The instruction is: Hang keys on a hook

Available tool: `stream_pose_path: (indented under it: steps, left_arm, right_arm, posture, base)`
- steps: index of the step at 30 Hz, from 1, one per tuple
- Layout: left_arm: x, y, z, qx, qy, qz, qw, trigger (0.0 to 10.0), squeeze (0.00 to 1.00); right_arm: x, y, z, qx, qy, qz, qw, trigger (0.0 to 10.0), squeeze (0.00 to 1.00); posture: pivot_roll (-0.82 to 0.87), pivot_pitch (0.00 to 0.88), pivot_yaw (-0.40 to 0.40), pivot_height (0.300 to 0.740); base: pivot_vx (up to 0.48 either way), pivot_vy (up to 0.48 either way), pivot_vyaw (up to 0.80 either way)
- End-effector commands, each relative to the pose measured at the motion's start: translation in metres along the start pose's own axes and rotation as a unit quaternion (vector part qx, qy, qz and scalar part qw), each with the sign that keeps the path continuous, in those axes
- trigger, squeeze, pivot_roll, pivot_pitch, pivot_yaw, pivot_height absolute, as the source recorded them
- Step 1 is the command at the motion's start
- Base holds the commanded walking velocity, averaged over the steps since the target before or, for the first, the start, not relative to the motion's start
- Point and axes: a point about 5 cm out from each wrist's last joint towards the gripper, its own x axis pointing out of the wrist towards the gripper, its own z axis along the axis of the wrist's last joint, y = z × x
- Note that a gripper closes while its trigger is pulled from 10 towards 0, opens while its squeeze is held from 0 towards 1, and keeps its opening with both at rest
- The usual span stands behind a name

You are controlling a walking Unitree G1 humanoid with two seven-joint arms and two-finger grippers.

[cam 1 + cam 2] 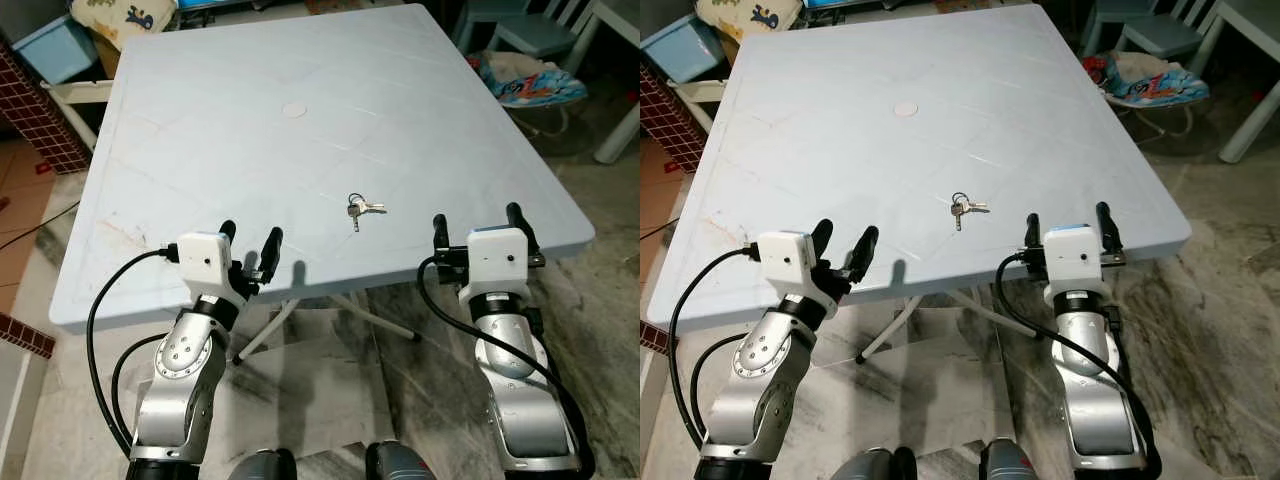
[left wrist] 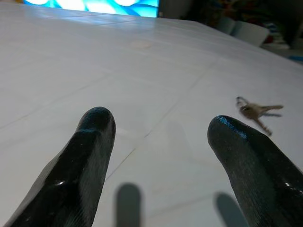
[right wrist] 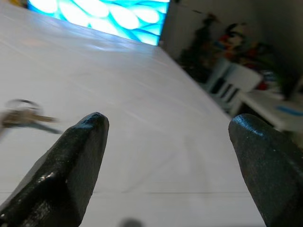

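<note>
At the lower edge of the frame, both grippers are held with fingers spread wide and nothing between them.

Low and left of centre in the head view, the left gripper (image 1: 250,243) is seen with its two black fingers parted over the near edge of the table (image 1: 200,130); low and right, the right gripper (image 1: 477,225) is held the same way at that edge. Between the two grippers and slightly higher, near the middle of the frame, the keys (image 1: 359,208) are seen lying flat on the pale blue tabletop, apart from both. In the left wrist view the keys (image 2: 256,111) are shown at the right of the frame, beyond the fingertips (image 2: 97,124).
</note>
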Motion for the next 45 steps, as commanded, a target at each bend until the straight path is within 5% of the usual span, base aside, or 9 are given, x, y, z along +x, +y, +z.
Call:
stream_pose_path:
  steps: [1,14,33,45]
  left_arm:
    - [-0.005,0.006,0.002,0.012,-0.003,0.013,1.000,10.0,0.00]
    - [-0.014,0.012,-0.003,0.028,0.020,0.016,0.999,10.0,0.00]
    - [-0.016,0.014,-0.002,0.036,0.033,0.007,0.999,10.0,0.00]
    - [-0.023,0.017,-0.006,0.040,0.046,0.015,0.998,10.0,0.00]
  right_arm:
    - [0.000,0.007,0.006,0.023,-0.005,0.022,0.999,10.0,0.00]
    - [0.020,0.017,-0.001,0.051,0.038,0.056,0.996,10.0,0.00]
    - [0.028,0.018,0.004,0.060,0.025,0.057,0.996,10.0,0.00]
    - [0.048,0.026,0.007,0.067,0.023,0.072,0.995,10.0,0.00]
  posture:
    - [-0.07,0.206,0.054,0.740]
    - [-0.04,0.233,0.087,0.740]
    - [-0.02,0.262,0.119,0.740]
    - [0.00,0.277,0.121,0.740]
  base:
    - [0.000,0.000,0.00]
    - [0.000,0.000,0.00]
    - [0.000,0.000,0.00]
    - [0.000,0.000,0.00]
